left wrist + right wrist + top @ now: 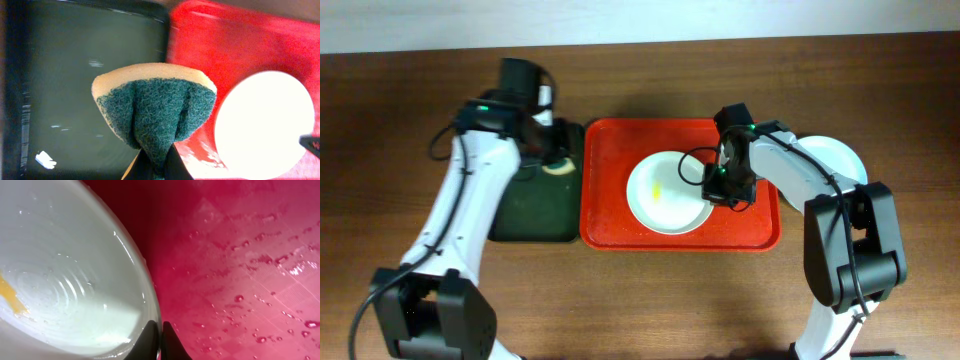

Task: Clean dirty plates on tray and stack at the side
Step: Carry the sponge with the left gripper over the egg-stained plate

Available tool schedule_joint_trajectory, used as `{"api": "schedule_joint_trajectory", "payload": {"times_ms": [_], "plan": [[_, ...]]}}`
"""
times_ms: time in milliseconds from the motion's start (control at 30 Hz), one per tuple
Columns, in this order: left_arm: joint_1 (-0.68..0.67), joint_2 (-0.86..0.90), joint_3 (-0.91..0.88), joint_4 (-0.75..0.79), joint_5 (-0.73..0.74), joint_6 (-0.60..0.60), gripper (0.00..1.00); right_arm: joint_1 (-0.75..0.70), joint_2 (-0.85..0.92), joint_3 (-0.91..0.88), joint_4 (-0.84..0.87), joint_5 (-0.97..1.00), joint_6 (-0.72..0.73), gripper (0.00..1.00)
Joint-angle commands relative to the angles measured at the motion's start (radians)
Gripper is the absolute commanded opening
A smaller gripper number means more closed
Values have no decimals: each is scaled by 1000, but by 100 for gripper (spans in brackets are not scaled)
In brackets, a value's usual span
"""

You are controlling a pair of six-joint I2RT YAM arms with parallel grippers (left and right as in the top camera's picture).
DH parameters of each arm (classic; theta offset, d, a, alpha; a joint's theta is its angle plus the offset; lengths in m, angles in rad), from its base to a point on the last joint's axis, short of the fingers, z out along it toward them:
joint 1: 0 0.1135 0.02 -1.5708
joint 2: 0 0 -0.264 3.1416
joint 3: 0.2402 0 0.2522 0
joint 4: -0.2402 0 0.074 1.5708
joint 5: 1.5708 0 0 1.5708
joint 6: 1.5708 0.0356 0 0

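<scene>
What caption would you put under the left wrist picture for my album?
The left gripper pinches a green-and-yellow sponge by the dark green tray, next to the red tray holding a plate.

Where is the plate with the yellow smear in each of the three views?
Overhead: the plate in the middle of the red tray.
Left wrist: the plate, a bright disc, lower right, beside the sponge.
Right wrist: the plate fills the left side, rim between the fingers.
Shared landmark: the red tray.
</scene>
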Motion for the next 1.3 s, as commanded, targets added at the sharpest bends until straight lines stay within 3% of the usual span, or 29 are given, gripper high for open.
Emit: {"api": "schedule_joint_trajectory", "payload": {"times_ms": [0,367,667,1267], "plan": [[-93,34,11,2,-22,19,0,19,11,-7,0,44,-7,4],[-203,101,11,6,-8,19,0,80,11,-17,20,-110,164,4],[-203,120,4,9,-3,-1,0,104,11,-17,81,-105,188,4],[-211,332,4,71,1,-13,0,153,11,-17,124,-59,224,4]]}}
